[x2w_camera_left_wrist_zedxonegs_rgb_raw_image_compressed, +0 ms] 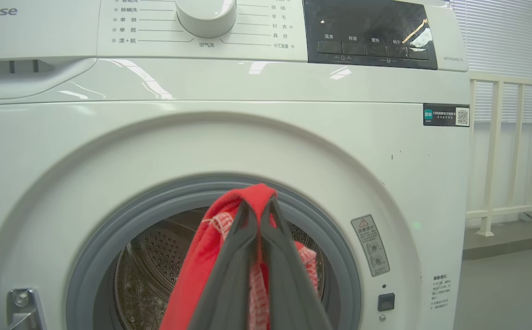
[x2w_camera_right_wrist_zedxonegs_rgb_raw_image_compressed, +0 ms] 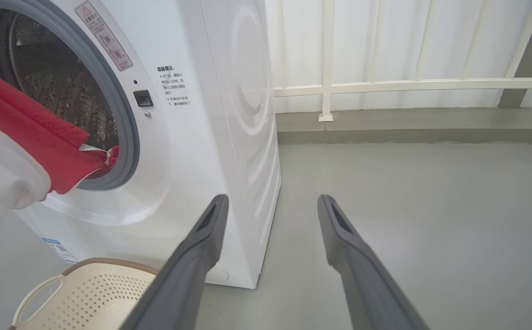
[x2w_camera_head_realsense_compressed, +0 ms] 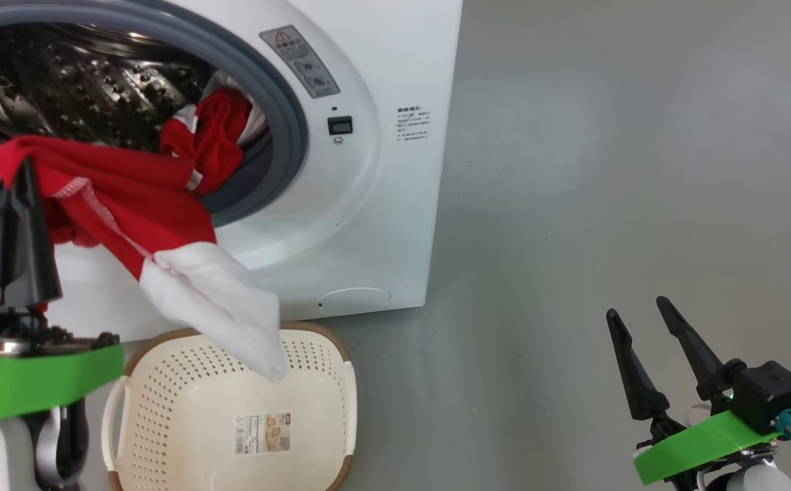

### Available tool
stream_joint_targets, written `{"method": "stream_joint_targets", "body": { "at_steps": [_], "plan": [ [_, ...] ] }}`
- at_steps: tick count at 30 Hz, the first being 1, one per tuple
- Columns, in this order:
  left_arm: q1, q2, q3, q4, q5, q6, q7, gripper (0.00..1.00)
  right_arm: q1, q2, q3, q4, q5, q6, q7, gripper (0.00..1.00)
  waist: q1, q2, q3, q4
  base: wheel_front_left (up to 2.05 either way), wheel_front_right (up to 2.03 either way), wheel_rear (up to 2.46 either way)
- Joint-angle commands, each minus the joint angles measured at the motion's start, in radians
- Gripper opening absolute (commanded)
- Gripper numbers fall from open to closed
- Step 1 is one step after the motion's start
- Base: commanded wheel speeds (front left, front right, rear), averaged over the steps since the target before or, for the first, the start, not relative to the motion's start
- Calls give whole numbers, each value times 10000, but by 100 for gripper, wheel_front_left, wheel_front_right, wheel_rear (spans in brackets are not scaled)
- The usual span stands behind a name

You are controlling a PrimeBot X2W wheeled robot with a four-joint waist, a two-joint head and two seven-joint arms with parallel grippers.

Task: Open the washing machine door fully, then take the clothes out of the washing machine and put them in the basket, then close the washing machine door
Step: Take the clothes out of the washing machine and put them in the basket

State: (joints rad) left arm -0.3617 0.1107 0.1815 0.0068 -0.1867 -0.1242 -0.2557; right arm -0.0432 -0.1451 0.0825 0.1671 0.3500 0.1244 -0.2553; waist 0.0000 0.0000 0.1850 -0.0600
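left pincer (x2w_camera_head_realsense_compressed: 15,174) clamps clothes (x2w_camera_head_realsense_compressed: 129,198) | white end hangs above basket (x2w_camera_head_realsense_compressed: 163,389)

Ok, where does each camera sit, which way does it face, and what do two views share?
Head view: on the head, looking down at the washing machine and basket; left gripper shut on the clothes, right gripper open.
Left wrist view: on that wrist, facing the machine's front past its fingers.
Right wrist view: on that wrist, facing the machine's corner past its fingers.
Shared: head and right wrist show the basket.
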Motion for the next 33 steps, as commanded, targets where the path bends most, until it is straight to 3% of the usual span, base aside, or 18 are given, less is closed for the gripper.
{"method": "stream_joint_targets", "body": {
  "at_steps": [1,8,14,21,33],
  "plan": [
    [128,242,320,-687,54,-63,-60,0,148,-135,162,-219,36,63,-65,100,0,0,-59,16,0,0,0],
    [532,209,285,-1306,54,-64,-61,0,221,-149,146,-248,43,63,-65,100,0,0,-81,14,0,0,0],
    [1011,46,267,-909,8,-64,-61,0,111,-144,187,-282,58,63,-65,100,0,0,111,-30,0,0,0],
    [1461,-322,102,405,-252,-64,-61,0,-74,-114,159,-352,25,63,-65,100,0,0,499,-59,0,0,0],
    [1189,-475,27,3507,-69,-65,-61,0,-621,-63,220,-421,7,63,-65,100,0,0,1394,-221,0,0,0]
  ]
}}
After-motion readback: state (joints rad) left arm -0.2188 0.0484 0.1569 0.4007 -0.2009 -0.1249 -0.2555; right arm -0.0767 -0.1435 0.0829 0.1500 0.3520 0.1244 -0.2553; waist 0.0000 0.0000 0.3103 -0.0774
